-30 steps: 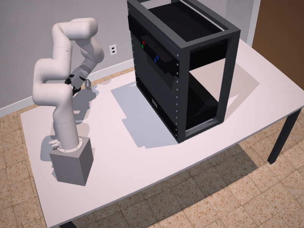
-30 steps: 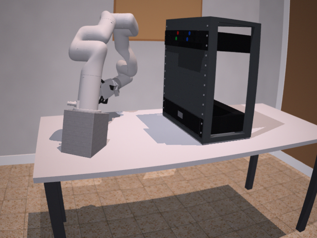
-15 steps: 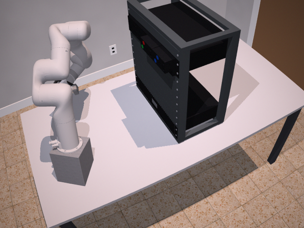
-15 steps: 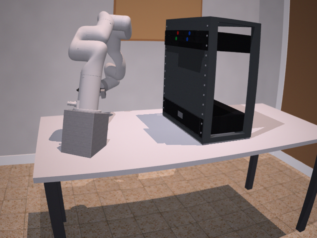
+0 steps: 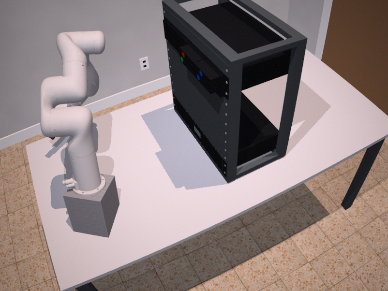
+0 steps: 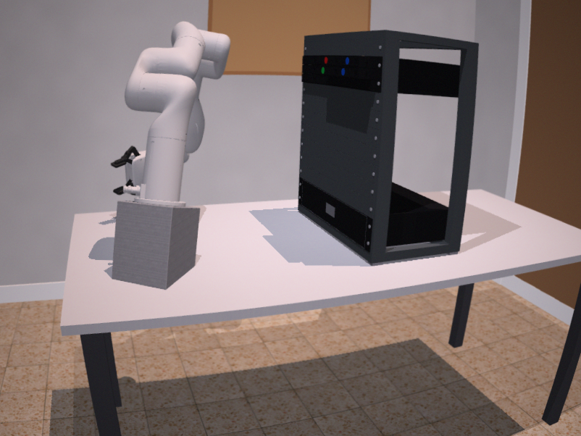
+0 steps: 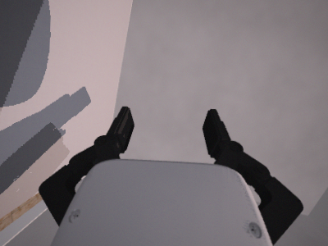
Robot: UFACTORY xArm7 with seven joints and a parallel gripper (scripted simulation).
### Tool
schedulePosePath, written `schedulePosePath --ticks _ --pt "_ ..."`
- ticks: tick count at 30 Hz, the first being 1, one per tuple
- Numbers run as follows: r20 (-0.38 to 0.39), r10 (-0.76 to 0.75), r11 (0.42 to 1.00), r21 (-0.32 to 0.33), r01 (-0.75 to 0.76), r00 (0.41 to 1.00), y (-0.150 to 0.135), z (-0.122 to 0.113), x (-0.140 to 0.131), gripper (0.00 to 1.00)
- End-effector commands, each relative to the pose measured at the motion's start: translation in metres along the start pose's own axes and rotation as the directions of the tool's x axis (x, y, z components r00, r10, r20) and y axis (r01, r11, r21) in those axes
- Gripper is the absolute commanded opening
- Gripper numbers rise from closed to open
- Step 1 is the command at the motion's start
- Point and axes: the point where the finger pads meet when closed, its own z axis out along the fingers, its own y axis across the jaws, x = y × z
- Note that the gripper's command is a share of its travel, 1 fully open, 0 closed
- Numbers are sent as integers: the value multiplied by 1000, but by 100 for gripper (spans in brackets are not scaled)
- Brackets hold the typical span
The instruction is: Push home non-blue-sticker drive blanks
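The dark rack (image 5: 231,90) stands on the white table, its front facing my arm. Near its top, the storage chassis (image 6: 341,70) holds four blanks that stand out of its front. Their stickers are red (image 6: 325,60) over green (image 6: 322,70) on the left, and blue (image 6: 347,60) over blue (image 6: 343,71) on the right. They also show in the top view: red (image 5: 183,54), green (image 5: 181,59), blue (image 5: 199,75). My gripper (image 6: 118,174) is open and empty, low behind the arm's base, far left of the rack. In the wrist view the gripper (image 7: 168,120) faces the grey wall past the table's edge.
My arm stands folded on a grey pedestal (image 5: 90,206) at the table's left end. A second black unit (image 6: 335,213) sits in the bottom of the rack. The wall runs close behind the table.
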Motion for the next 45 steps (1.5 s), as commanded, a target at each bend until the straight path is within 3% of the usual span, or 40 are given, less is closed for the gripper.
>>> schedulePosePath --ticks 1,3,18,20,24,35,37,45 --pt "-21 -21 999 -42 20 1000 9 37 -18 100" --pt "-21 -21 999 -42 20 1000 9 37 -18 100" --pt "-95 -59 982 -184 41 994 54 153 -45 100" --pt "-95 -59 982 -184 41 994 54 153 -45 100" --pt "-121 -67 973 -227 38 990 72 189 -47 100" --pt "-184 -80 947 -320 17 980 119 265 -40 100" --pt "-184 -80 947 -320 17 980 119 265 -40 100" --pt "-243 -87 922 -388 -15 966 161 323 -23 100"
